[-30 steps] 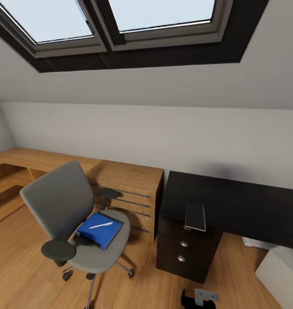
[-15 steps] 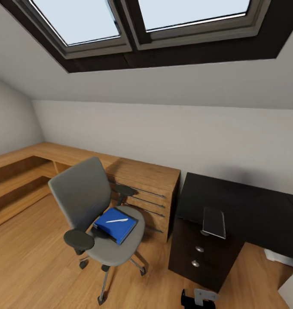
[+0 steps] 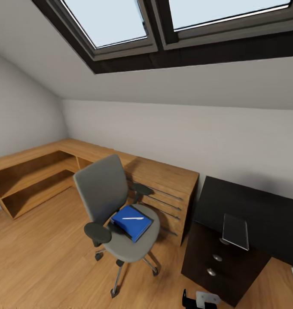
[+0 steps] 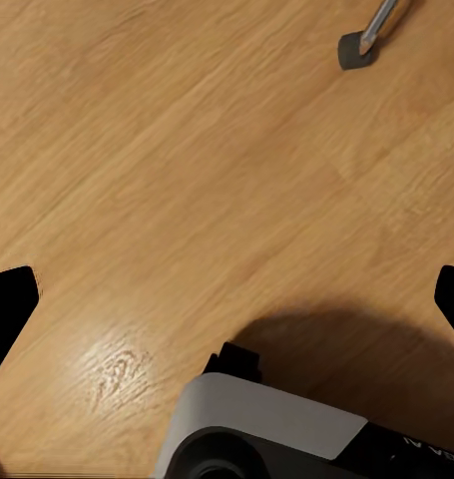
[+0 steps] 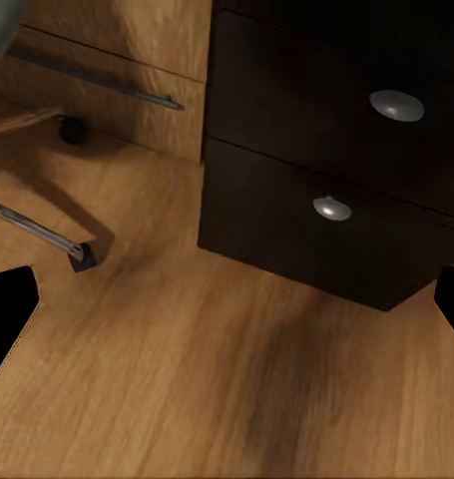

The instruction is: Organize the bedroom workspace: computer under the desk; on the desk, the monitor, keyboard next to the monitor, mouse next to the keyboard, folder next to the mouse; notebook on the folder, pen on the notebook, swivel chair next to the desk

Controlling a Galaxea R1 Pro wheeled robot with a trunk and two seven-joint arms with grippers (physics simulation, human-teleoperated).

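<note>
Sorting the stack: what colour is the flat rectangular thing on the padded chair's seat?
Bright blue folder, clearest in the head view.

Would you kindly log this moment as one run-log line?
phase: approach | folder on swivel chair, pen on top | desk right of chair | left gripper: open | right gripper: open

- The robot's head has swung leftward: the whole head view has shifted, and the furniture itself has not moved.
- More of the low wooden shelf [image 3: 30, 180] along the left wall shows now.
- Less of the desk [image 3: 249, 206] shows at the right.
- The swivel chair [image 3: 116, 206] sits nearer the picture's middle.
</note>
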